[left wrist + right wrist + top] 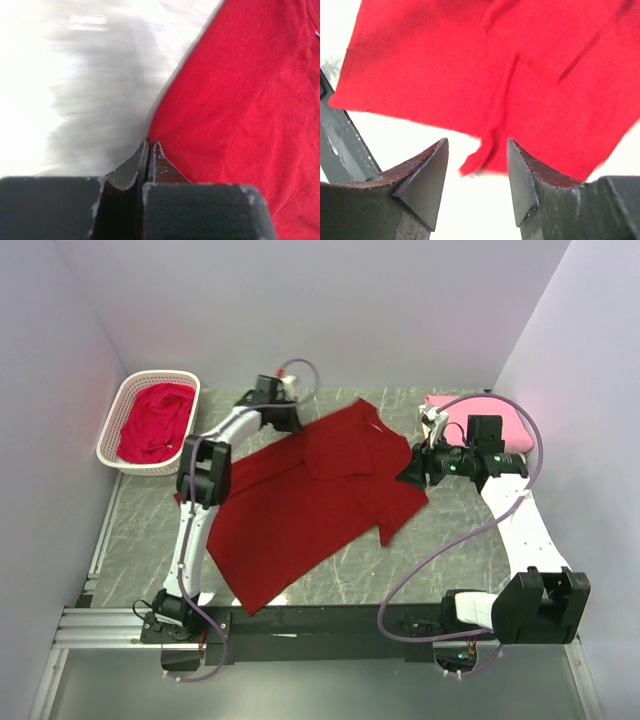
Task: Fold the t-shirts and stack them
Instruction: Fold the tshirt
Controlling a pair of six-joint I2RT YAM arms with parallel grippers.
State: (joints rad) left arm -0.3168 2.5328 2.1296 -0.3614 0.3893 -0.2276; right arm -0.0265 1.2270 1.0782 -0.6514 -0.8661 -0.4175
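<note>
The large dark red t-shirt (310,505) lies spread across the middle of the table, its upper part partly folded over. My left gripper (288,426) is at the shirt's far left edge. In the left wrist view it (149,143) is shut, its tips touching the cloth's edge (240,110), and no cloth shows between the jaws. My right gripper (412,468) is at the shirt's right edge. In the right wrist view it (476,145) is open, with nothing between the jaws. A white shirt is not in view.
A white lattice basket (118,410) at the back left holds a crumpled crimson shirt (155,420). A folded pink shirt (485,408) lies at the back right, behind my right arm. Walls stand close on three sides.
</note>
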